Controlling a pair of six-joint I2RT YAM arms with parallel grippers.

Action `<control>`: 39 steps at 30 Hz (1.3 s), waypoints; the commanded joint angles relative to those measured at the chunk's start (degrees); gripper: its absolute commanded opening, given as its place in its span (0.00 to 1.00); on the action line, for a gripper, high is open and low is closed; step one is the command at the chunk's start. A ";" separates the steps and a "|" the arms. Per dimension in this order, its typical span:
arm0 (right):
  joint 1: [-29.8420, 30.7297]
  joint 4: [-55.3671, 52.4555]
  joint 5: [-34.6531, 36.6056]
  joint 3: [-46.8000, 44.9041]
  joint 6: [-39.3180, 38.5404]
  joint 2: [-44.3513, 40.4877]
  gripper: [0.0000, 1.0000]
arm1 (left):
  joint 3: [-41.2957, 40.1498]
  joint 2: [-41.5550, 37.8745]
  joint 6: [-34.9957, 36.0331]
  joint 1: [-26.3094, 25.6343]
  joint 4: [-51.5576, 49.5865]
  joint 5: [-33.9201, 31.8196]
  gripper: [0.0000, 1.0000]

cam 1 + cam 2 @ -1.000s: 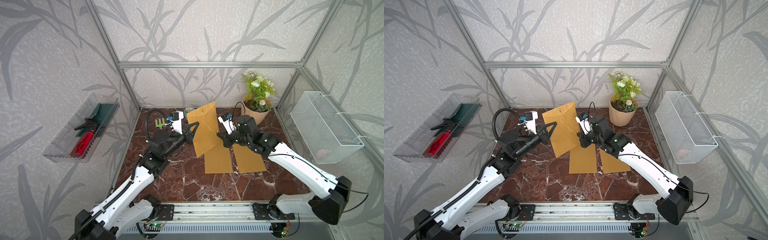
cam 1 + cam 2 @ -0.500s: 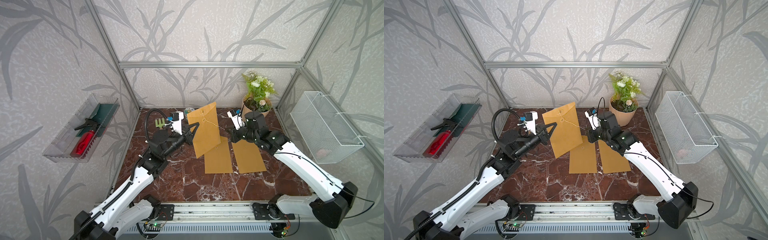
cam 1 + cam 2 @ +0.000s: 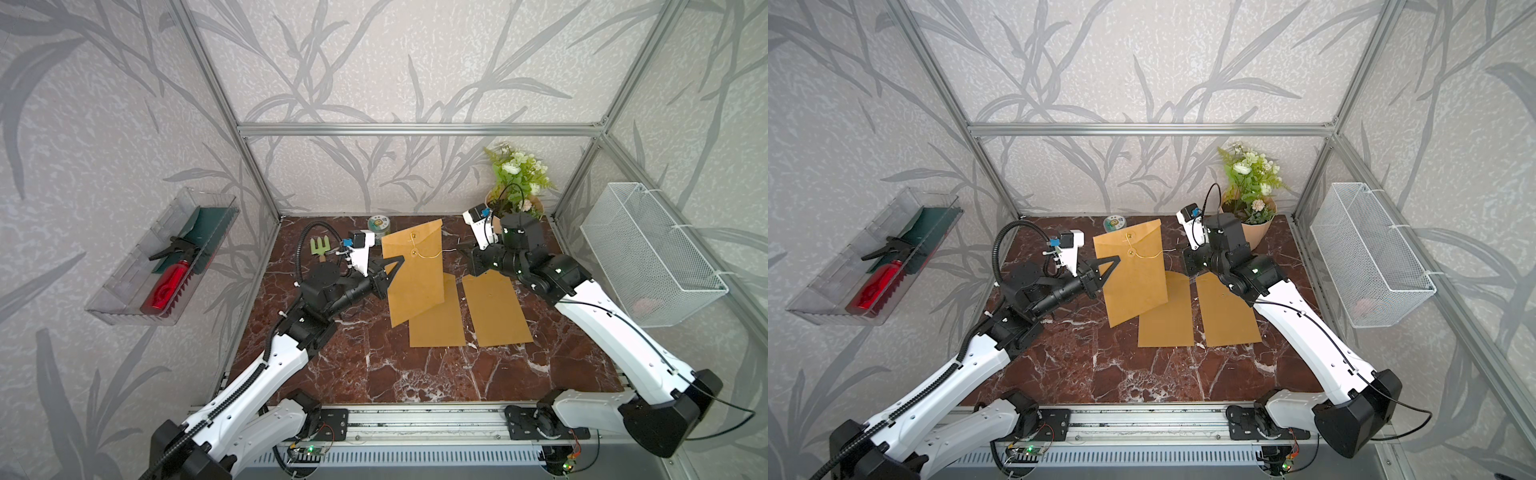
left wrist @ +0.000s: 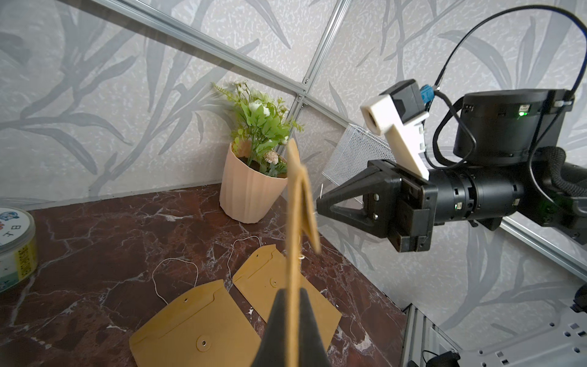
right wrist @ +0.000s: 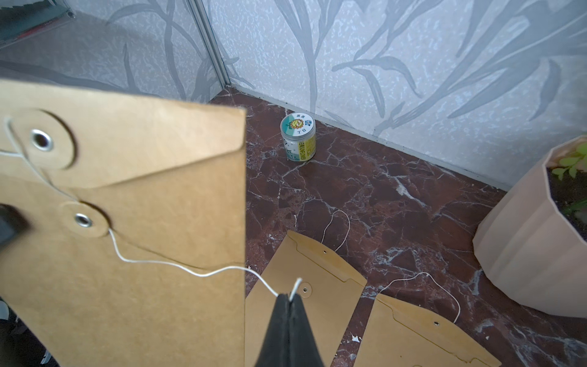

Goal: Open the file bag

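Note:
The file bag (image 3: 415, 274) is a brown kraft envelope with two round buttons and a white string. It stands upright above the table, flap down. My left gripper (image 3: 392, 269) is shut on its left edge; in the left wrist view the bag (image 4: 297, 197) runs edge-on between the black fingertips (image 4: 276, 305). My right gripper (image 3: 463, 249) is to the right of the bag, shut on the end of the string (image 5: 190, 270). The string runs slack from the lower button (image 5: 83, 220) to the right gripper (image 5: 290, 297).
Two more brown envelopes (image 3: 436, 320) (image 3: 494, 307) lie flat on the marble table under and right of the held bag. A potted plant (image 3: 515, 199) stands at the back right, a small jar (image 3: 379, 224) and a green garden fork (image 3: 320, 247) at the back. A wire basket (image 3: 648, 257) hangs on the right wall, a clear tray (image 3: 166, 257) on the left.
My right gripper has drawn away from the bag to the right and back, pulling the string out from the buttons. The left gripper still holds the bag but has moved it slightly down and to the side.

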 commanded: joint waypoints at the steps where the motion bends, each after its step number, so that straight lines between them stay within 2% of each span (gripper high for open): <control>1: -0.31 -1.32 -0.17 2.70 -0.86 -1.33 0.00 | -0.95 -0.25 1.09 0.11 0.86 2.02 0.00; 26: 0.06 -2.48 -4.77 11.61 -0.70 2.22 0.00 | -3.04 0.08 1.97 -1.00 1.15 1.52 0.00; 39: 4.31 -3.92 -4.54 19.64 -2.24 8.07 0.00 | -3.19 1.74 1.85 -1.97 2.79 1.54 0.00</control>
